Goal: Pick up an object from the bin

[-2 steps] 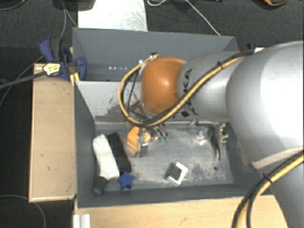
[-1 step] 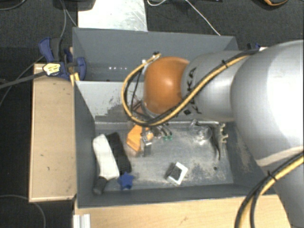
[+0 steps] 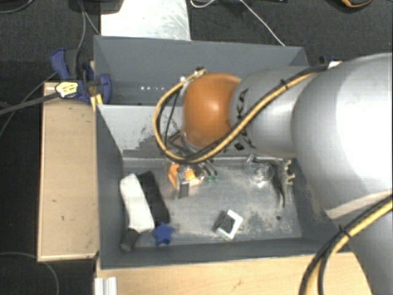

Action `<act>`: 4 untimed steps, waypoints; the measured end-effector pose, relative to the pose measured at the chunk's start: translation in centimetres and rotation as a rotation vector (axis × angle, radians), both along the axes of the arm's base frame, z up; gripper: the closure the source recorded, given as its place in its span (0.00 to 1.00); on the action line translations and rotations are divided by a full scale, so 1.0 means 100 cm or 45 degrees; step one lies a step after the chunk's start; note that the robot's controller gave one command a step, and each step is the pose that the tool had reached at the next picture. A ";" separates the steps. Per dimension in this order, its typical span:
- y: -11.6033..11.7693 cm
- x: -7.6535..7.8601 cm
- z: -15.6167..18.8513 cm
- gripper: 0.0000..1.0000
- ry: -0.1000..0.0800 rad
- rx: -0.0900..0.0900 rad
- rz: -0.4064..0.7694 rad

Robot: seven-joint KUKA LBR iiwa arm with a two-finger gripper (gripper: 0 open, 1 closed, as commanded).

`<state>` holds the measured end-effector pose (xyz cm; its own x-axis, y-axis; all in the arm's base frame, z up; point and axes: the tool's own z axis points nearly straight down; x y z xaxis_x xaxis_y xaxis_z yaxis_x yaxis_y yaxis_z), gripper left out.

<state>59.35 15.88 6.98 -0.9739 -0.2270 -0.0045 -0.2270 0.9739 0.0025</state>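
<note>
Orange-and-white little thing (image 3: pixel 190 177) lies right under the claw (image 3: pixel 182 188), near the back wall of the grey bin (image 3: pixel 112 147). It looks like the thing to pick. The round orange cover (image 3: pixel 209 110) on the wrist hides much of the claw, so I cannot tell if it is wide or narrow, or if it has the little thing yet.

What could go wrong? The little thing is small and looks bumpy, so I think it could slip out or tip over when squeezed. It sits close to the back wall, so the claw might bump the wall. A tiny green thing (image 3: pixel 212 178) lies just beside the claw, on the side away from the white block, and could be pushed or grabbed by mistake.

Now the count, one of each:
- one white block (image 3: pixel 136 203), off to the claw's left in the view
- one black bar (image 3: pixel 155 199), touching the white block, between it and the claw
- one blue bit (image 3: pixel 163 233), nearer the front wall than the claw
- one dark grey stick (image 3: pixel 129 241), beside the blue bit, farther from the claw
- one white-and-black square piece (image 3: pixel 228 224), in front of the claw and to its right
- one clear shiny thing (image 3: pixel 261 177), well to the claw's right
- one thin dark hook (image 3: pixel 284 188), farthest to the right
</note>
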 end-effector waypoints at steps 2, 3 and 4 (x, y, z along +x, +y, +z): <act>0.000 0.002 0.021 1.00 -0.010 0.004 -0.004; 0.001 0.001 0.085 1.00 -0.004 0.002 -0.009; 0.001 0.003 0.129 1.00 -0.017 0.006 -0.009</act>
